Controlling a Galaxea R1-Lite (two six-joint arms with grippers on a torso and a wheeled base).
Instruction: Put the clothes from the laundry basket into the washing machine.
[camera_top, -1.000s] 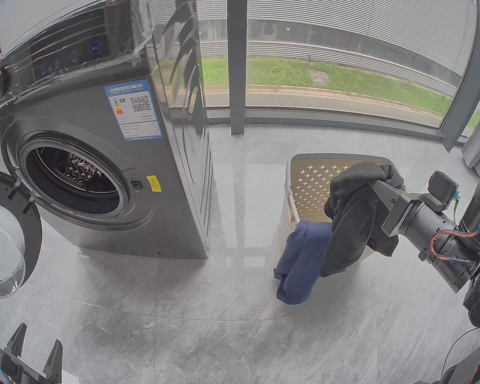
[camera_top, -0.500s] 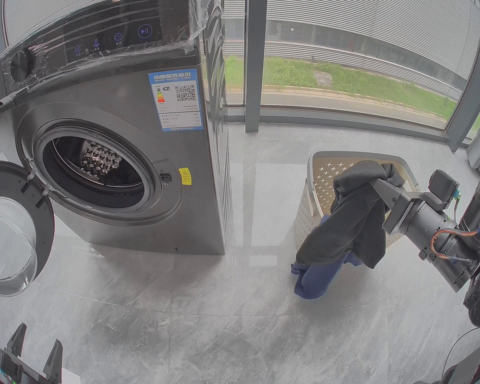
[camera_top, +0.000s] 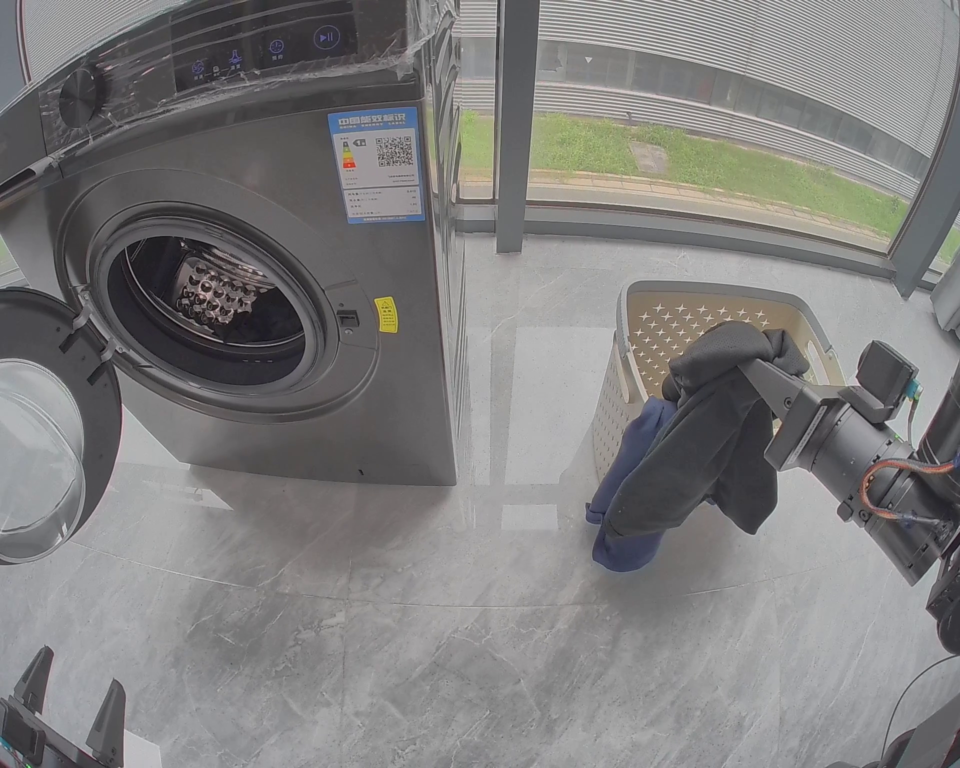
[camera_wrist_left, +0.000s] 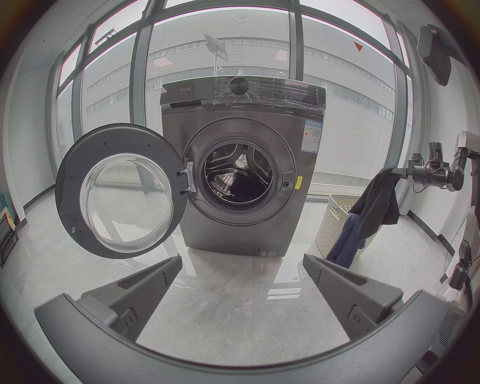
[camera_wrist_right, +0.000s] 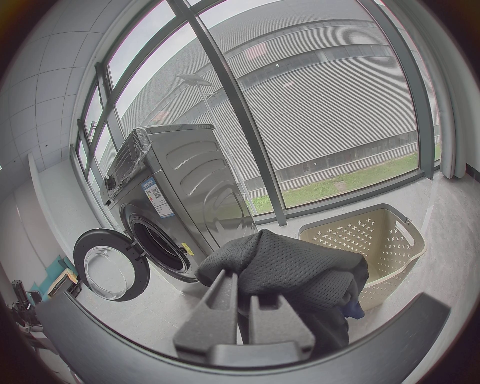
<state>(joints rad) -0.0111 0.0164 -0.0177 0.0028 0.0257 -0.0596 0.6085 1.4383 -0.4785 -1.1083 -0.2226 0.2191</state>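
My right gripper (camera_top: 752, 372) is shut on dark grey clothes (camera_top: 705, 440) that hang from it above the cream laundry basket (camera_top: 640, 300). A blue garment (camera_top: 630, 490) dangles beneath the grey one, down the basket's front to the floor. The right wrist view has the fingers (camera_wrist_right: 210, 310) closed on the grey fabric (camera_wrist_right: 290, 270), with the basket (camera_wrist_right: 400, 245) behind. The grey washing machine (camera_top: 300, 260) stands at the left, its round door (camera_top: 40, 440) swung wide and the drum (camera_top: 210, 300) exposed. My left gripper (camera_top: 70, 700) is open low at the near left, facing the machine (camera_wrist_left: 240, 165).
Tall windows (camera_top: 700, 110) with a dark frame post (camera_top: 515, 120) run behind the machine and basket. Grey marble floor (camera_top: 450, 620) spreads between the machine, the basket and me.
The head view has turned left, so the machine and basket have slid right in the picture. The hanging clothes have swung, the blue garment now tucked more behind the grey one.
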